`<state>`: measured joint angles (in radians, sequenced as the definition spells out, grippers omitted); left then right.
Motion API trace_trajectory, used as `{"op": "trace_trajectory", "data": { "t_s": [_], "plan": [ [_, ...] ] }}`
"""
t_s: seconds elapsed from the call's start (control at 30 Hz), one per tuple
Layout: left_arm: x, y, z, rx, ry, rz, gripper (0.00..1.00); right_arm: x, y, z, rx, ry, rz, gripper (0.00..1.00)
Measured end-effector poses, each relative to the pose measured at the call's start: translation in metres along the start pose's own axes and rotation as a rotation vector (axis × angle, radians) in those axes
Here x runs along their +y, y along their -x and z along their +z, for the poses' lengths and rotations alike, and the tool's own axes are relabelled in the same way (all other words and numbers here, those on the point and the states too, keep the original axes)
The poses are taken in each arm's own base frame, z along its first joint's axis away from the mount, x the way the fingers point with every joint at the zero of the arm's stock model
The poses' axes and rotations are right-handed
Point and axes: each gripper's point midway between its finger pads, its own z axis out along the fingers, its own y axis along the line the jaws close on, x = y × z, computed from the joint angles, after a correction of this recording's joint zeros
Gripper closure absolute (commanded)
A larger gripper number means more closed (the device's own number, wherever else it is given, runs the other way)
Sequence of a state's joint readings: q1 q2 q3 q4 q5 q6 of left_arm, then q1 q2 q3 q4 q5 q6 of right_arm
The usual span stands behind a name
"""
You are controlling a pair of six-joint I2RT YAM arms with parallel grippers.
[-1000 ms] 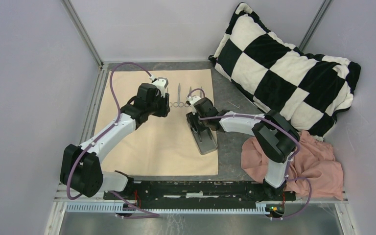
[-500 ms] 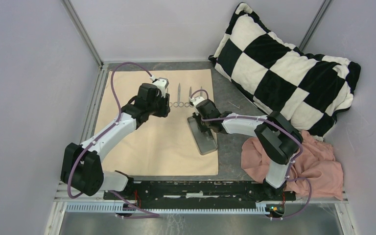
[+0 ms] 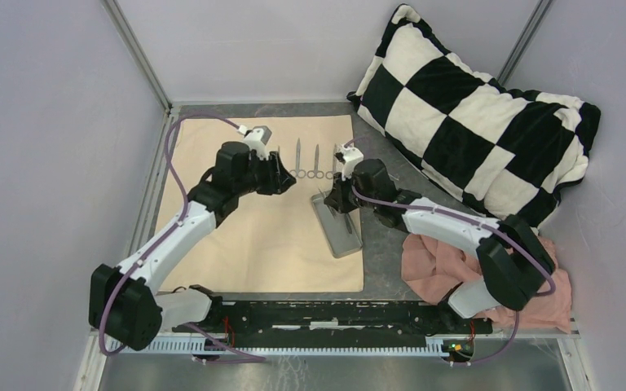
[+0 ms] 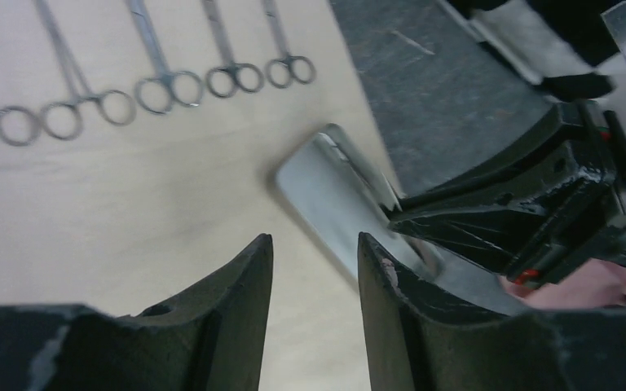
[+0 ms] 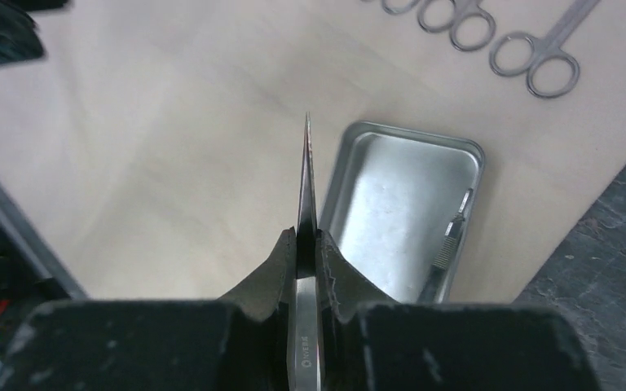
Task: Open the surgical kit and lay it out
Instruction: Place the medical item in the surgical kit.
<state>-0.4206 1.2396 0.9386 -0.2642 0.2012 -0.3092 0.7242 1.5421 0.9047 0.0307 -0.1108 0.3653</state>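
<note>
You have a smooth, matt beige cloth (image 5: 171, 122), a dull brushed-metal tray (image 5: 399, 195), glossy steel instruments (image 4: 148, 41), a polished blade (image 5: 306, 195), scuffed matt black fingers (image 5: 336, 273) and a rough, mottled grey table (image 5: 611, 269).

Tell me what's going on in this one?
The right gripper is shut on a slim steel instrument, held by the grey metal tray, where one more slim tool lies. The left gripper hangs open over the beige cloth wrap beside the tray. Several ring-handled instruments lie in a row near the cloth's far edge.
</note>
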Motion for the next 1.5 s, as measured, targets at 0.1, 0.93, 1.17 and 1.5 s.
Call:
{"op": "trace_trajectory", "data": {
  "t_s": [0.1,0.93,1.17,1.5],
  "plan": [
    [-0.026,0.002,-0.010,-0.058,-0.125,-0.137,0.48,0.017,0.020,-0.020,-0.105,0.094,0.077,1.00],
    [-0.136,-0.067,-0.006,-0.047,-0.201,-0.324,0.67,0.055,0.036,-0.074,-0.338,0.493,0.568,1.00],
    [-0.130,-0.067,0.000,-0.046,-0.144,-0.298,0.84,0.053,0.034,-0.073,-0.335,0.480,0.562,1.00],
    [-0.122,-0.063,0.001,-0.047,-0.093,-0.227,0.98,0.046,0.038,-0.071,-0.326,0.416,0.454,0.33]
  ]
}}
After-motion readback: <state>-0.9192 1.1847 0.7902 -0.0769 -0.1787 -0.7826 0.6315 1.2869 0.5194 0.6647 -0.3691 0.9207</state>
